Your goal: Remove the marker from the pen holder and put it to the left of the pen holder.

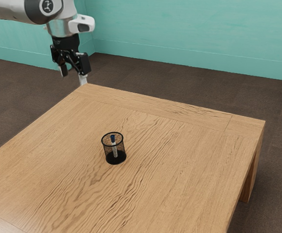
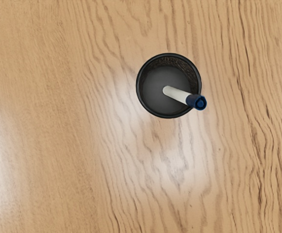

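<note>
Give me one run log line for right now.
white cylindrical marker with blue cap: in round black mesh pen holder | black two-finger end effector: open, empty | removal: pending

no readable words or numbers, pale emblem (image 1: 47, 6) in a dark circle on the arm (image 1: 9, 8), above the tool (image 1: 73, 74)

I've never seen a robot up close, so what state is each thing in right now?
Pen holder: upright on the table, marker inside.
Marker: leaning in the holder, blue end up.
Tool: open, empty, away from the holder.
</note>
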Robot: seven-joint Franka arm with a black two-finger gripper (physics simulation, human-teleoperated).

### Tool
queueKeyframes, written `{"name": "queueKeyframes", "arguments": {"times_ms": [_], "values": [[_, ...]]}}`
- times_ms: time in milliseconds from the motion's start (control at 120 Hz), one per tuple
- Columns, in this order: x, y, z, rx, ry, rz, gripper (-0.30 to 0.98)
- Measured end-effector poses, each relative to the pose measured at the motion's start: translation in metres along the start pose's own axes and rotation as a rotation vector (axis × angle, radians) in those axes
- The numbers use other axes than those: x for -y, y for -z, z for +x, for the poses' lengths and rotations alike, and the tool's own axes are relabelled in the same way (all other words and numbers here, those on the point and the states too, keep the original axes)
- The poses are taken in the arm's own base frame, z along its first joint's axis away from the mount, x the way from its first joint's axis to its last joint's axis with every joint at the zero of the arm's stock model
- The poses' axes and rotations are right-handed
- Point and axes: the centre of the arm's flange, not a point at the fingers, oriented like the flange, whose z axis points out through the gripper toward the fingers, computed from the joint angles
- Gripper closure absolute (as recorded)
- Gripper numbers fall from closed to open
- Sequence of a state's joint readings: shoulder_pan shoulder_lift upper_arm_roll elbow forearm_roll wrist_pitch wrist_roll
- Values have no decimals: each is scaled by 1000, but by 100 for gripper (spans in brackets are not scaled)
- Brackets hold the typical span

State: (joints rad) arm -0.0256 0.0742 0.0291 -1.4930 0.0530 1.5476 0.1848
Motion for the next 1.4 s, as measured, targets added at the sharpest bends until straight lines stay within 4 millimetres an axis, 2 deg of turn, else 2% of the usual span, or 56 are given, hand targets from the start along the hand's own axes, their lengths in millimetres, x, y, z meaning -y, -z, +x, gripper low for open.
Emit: {"name": "queueKeyframes", "arguments": {"times_ms": [150, 258, 300, 358, 417, 458, 542, 617, 767, 900, 1017, 1142, 1283, 1333, 1400], "values": [[1, -1, 3, -14, -2, 3, 0], [-4, -11, 5, 0, -17, 6, 0], [-8, -34, 7, 25, -44, 9, 0], [-15, -86, 9, 55, -117, 9, 0], [-22, -126, 10, 46, -203, 11, 0], [-29, -144, 13, 27, -270, 22, 0], [-45, -165, 13, -3, -383, 43, 0], [-56, -175, 14, -26, -477, 79, 0], [-79, -180, 19, -70, -629, 124, 0], [-90, -213, 25, -70, -754, 182, 0], [-85, -240, 40, -61, -806, 201, 0], [-85, -249, 55, -75, -840, 212, 0], [-79, -259, 59, -73, -858, 212, 0], [-78, -262, 60, -72, -865, 212, 6], [-79, -263, 61, -72, -876, 214, 22]]}}
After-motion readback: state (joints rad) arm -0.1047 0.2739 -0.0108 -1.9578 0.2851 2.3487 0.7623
